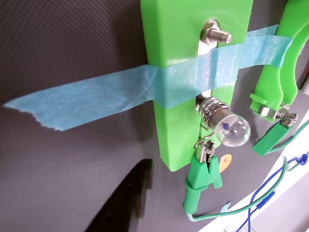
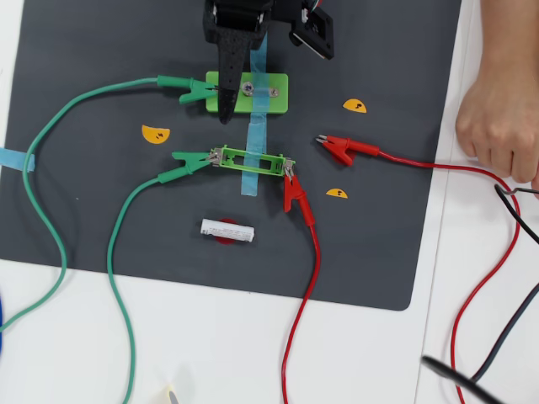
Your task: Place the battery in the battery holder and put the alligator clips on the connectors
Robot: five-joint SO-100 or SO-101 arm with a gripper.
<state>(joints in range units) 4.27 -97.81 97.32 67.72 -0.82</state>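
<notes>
- While the arm hangs over the far part of the dark mat (image 2: pixel 101 210) on the white bench (image 2: pixel 253 353), its black pincer (image 2: pixel 226 114) points down at the wide light-green block (image 2: pixel 274 94). I cannot tell whether its jaws are parted or closed, and it seems to carry nothing. A careless drop here could knock the block's glass bulb (image 1: pixel 231 128) or its screw (image 1: pixel 216 33).
- Because the block and the battery holder (image 2: pixel 253 160) are pinned only by blue tape (image 1: pixel 106 94), a hard push could peel the strip and skew both.
- Since the battery (image 2: pixel 226 230) lies loose on a red spot, near the holder but apart from it and well away from the pincer, it may roll when gripped, being a small round cylinder.
- With the holder narrow, and a red clip (image 2: pixel 293 189) and a green clip (image 2: pixel 189 162) already at its ends, a tilted battery might jam on the frame or dislodge a clip.
- As the second red clip (image 2: pixel 341 148) lies free on the mat, its wire running toward a person's hand (image 2: pixel 501 109) at the overhead view's right edge, a tug could drag it off.
- Should the green clip at the bulb (image 1: pixel 203 171) be brushed, its bite on the small tab could slip.
</notes>
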